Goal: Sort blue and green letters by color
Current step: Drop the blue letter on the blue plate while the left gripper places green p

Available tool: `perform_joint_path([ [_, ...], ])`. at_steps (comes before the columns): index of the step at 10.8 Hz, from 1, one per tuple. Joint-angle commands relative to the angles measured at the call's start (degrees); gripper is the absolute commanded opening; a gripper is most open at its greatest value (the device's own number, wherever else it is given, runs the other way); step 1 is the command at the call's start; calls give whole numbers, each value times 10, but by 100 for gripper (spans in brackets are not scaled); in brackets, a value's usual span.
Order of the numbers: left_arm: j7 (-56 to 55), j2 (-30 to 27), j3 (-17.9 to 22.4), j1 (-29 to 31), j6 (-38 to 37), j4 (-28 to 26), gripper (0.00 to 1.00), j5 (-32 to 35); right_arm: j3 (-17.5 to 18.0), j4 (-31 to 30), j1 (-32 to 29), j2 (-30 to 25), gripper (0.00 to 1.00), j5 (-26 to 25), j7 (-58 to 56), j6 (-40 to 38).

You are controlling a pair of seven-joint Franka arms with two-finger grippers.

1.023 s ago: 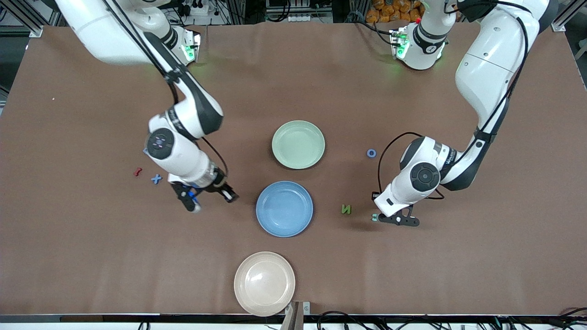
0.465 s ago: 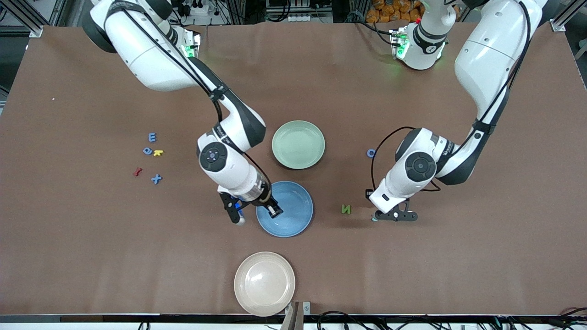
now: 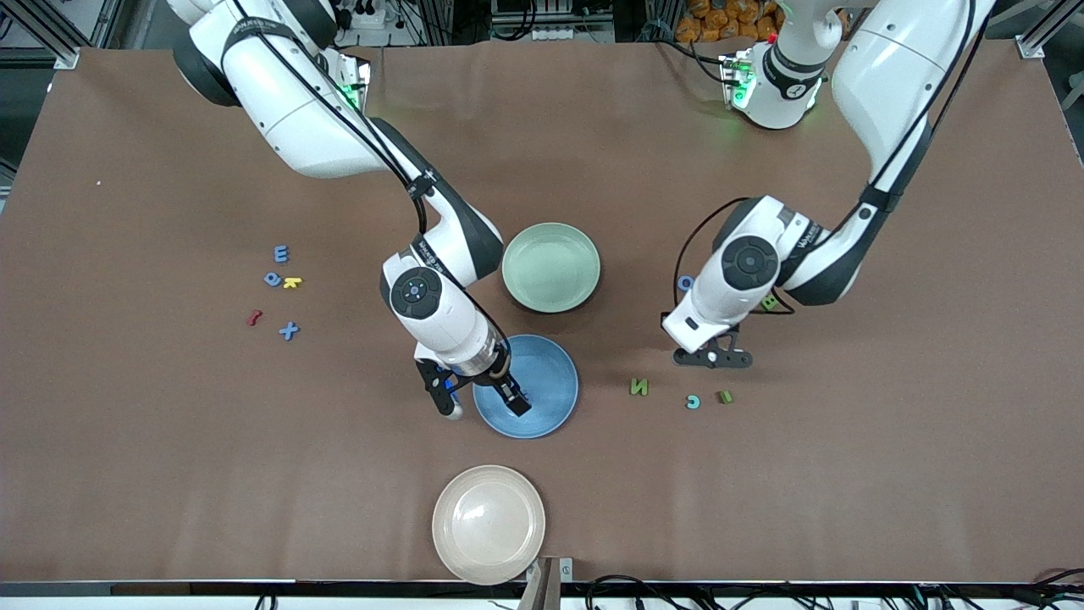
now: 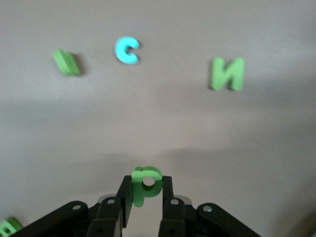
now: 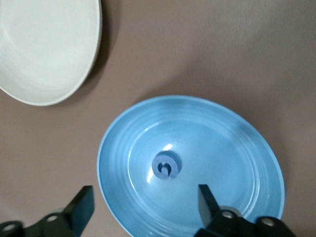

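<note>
Brown cloth is covering the table (image 3: 847, 474); we are listing what is lying on it.

Plates: a green plate (image 3: 550, 267), a blue plate (image 3: 542, 390) nearer the front camera, and a cream plate (image 3: 489, 524) nearest of all.

In the blue plate: one blue letter (image 5: 166, 165) is sitting at its middle. Our right gripper (image 5: 143, 210) is hanging over that plate with its fingers spread wide and nothing between them.

Our left gripper (image 4: 147, 197) is pinching a green letter (image 4: 146, 182) over bare cloth toward the left arm's end.

Loose toward the left arm's end: a green N (image 3: 639, 387), a small light-blue c (image 3: 693, 402), a short green piece (image 3: 724, 396), a green B (image 3: 769, 301) and a blue ring-shaped letter (image 3: 684, 283) half hidden by the arm.

Loose toward the right arm's end: three blue letters (image 3: 289, 330), a yellow piece (image 3: 292, 282), a red piece (image 3: 253, 318).

We are judging the sort barely begun: the green plate is holding nothing.
</note>
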Motion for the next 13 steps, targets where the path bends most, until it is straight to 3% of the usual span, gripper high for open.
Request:
perform_joint_path([
  [1,-79,-25,-44,4,4,-26,0,-1,-9,8,-22,-18,100,-6,-26,-47],
  [3,-139,-23,-59,-15,4,-20,0,2,9,-9,-73,-67,100,-6,-99,-139],
  [5,-213,-11,-59,-61,4,1,0,5,28,-64,-123,-130,100,-2,-178,-144],
  [8,-295,16,-56,-124,4,29,0,6,29,-205,-187,-235,100,0,-328,-148],
  [10,-362,22,-31,-187,-1,31,0,29,28,-298,-238,-289,100,0,-443,-148],
  [13,-415,32,-20,-246,-2,43,0,31,23,-394,-317,-329,100,-10,-636,-139],
])
